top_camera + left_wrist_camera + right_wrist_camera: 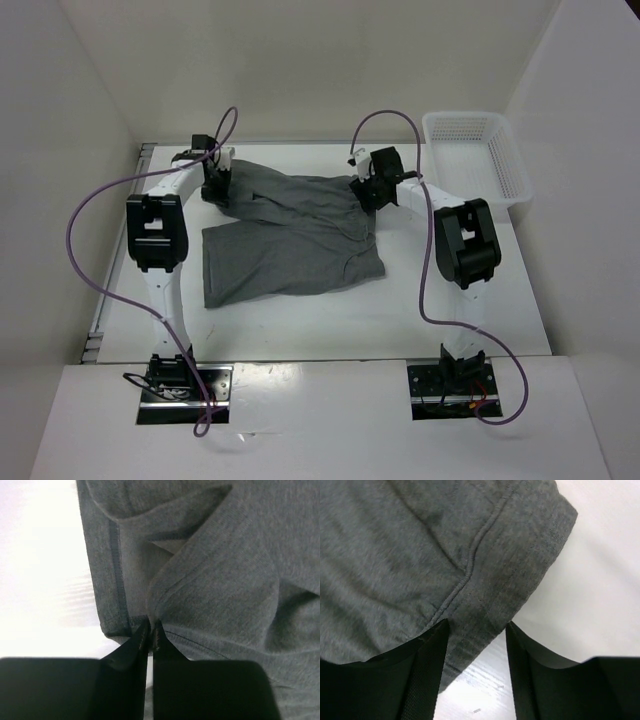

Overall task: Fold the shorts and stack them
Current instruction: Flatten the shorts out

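Nearest to me in the overhead view, both arms rise from their mounts at the tabletop's (300, 320) near edge, a purple cable (75, 225) looping off each.

The shorts (290, 240) lie around the middle of the tabletop. They are mostly flat, with one wide leg reaching toward me on the left. The far part is rumpled and stretches between the two arms.

My left claw (217, 185) is down at the far left corner of the shorts. From its wrist camera, the left claw (151, 627) has its fingers pressed together on a pinch of grey fabric. The shorts (225, 580) pucker into folds right at the tips, a stitched hem runs up the left side, and bright tabletop (40, 580) lies beyond it.

My right claw (365, 190) is at the far right end of the garment. Its wrist view shows the right claw (477, 625) spread apart, astride the edge of the shorts (395, 555). One finger is over the cloth beside a seam, the other is over bare tabletop (600, 580), and the darker banded edge runs between them. I cannot tell whether either finger touches the cloth.

Farthest off, at the far right corner, sits the white mesh basket (513, 155), well apart from the shorts. Only its own lattice floor and walls show through the open top.
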Robot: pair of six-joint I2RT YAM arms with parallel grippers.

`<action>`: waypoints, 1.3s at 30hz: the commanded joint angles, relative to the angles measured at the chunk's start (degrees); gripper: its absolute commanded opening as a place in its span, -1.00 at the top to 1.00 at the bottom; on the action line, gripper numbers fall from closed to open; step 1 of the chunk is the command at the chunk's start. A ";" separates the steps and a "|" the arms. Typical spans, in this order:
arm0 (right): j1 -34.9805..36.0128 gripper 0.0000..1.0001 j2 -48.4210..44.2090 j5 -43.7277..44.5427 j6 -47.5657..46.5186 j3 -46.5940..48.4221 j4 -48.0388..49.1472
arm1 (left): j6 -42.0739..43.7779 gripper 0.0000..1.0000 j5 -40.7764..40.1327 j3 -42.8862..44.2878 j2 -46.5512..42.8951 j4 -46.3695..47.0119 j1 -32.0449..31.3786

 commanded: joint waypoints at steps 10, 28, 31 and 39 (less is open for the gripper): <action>-0.21 0.99 5.42 7.80 5.17 5.41 5.98 | 0.14 1.00 -2.67 -15.05 -19.36 -1.14 3.17; -0.21 0.30 2.09 -0.53 2.72 6.89 1.60 | 0.14 0.02 4.59 -26.69 -27.90 -8.16 4.23; -0.21 0.17 1.20 -6.06 2.71 9.87 -0.42 | 0.14 -0.18 9.78 -18.34 -26.24 -10.55 5.73; -0.21 0.00 6.20 -10.21 6.67 18.75 -0.35 | 0.14 -0.23 7.52 -15.86 -15.52 -8.26 5.73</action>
